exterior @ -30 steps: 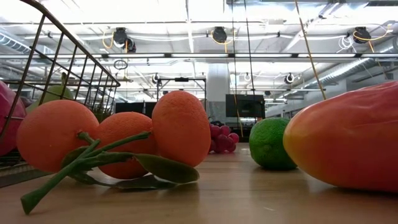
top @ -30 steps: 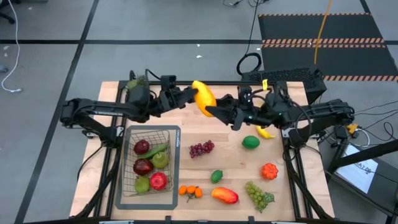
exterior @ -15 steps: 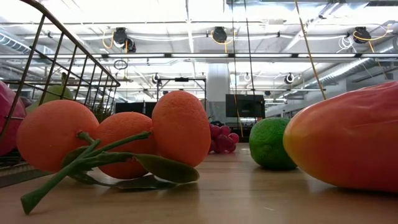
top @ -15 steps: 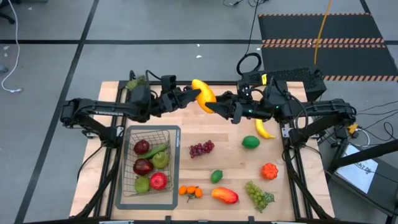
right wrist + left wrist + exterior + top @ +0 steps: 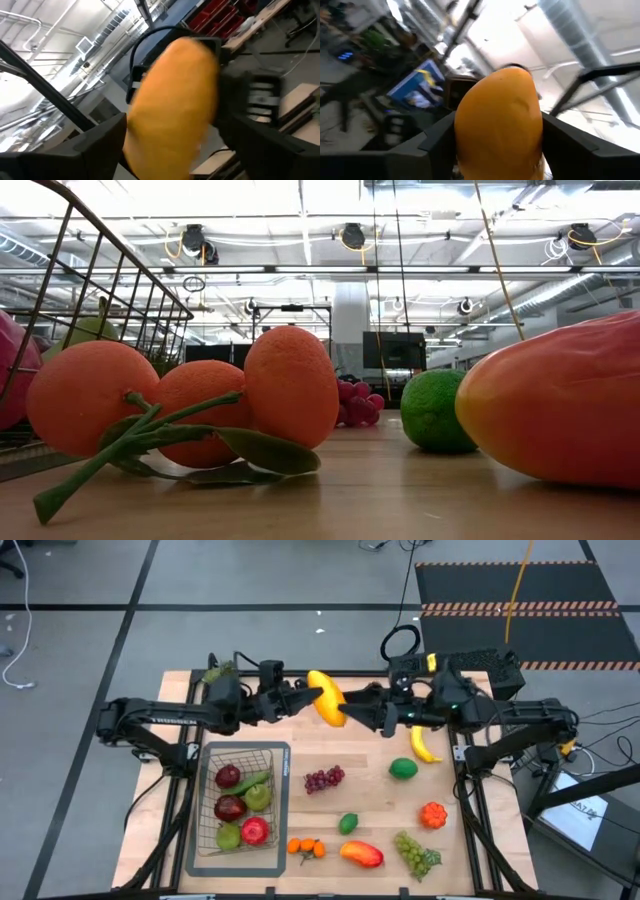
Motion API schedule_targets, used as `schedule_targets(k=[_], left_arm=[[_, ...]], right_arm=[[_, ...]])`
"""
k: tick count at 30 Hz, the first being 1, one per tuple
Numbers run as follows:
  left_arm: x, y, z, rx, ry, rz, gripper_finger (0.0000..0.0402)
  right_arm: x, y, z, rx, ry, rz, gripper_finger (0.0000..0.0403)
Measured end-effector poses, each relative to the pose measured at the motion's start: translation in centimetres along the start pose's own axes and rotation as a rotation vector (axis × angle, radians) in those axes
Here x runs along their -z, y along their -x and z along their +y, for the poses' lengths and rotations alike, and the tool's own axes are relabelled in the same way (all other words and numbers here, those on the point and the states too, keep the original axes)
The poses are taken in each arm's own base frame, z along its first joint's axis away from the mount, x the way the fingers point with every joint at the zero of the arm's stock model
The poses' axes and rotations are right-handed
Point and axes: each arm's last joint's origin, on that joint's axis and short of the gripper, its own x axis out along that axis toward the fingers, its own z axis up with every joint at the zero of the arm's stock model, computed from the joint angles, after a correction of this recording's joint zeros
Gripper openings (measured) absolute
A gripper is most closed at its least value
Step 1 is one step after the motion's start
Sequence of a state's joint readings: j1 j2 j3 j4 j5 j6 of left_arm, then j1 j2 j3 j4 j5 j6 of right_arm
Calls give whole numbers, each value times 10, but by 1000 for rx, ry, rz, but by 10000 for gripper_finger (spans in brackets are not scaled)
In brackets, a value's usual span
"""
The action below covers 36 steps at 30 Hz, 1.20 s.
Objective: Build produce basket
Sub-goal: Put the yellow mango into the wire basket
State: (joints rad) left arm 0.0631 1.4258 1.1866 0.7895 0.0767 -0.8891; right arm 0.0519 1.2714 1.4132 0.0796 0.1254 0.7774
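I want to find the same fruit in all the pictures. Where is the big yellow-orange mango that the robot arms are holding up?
High view: the mango is at the table's far middle, between the left gripper and the right gripper.
Low view: not in it.
Left wrist view: the mango fills the middle, between that arm's dark fingers.
Right wrist view: the mango fills the middle.
Shared landmark: the dark fingers on both sides of it.

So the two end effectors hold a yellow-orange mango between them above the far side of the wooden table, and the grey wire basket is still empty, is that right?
Not quite: the grey wire basket is not empty. The high view shows red apples and green pears already inside it. The rest stands: the left end effector and right end effector have the yellow-orange mango between them above the wooden table's far side.
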Motion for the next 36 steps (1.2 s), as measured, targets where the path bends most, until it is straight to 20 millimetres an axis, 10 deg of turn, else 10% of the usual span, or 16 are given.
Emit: schedule_targets(k=[16, 29, 36], left_arm=[[-18, 38, -37, -108, 101, 354, 234], [62, 122, -50, -794, 285, 1133, 235], [97, 132, -43, -991, 238, 1301, 236]], right_arm=[[-20, 65, 8, 102, 87, 112, 357], [-25, 95, 7, 175, 149, 153, 357], [-23, 93, 5, 187, 181, 169, 357]])
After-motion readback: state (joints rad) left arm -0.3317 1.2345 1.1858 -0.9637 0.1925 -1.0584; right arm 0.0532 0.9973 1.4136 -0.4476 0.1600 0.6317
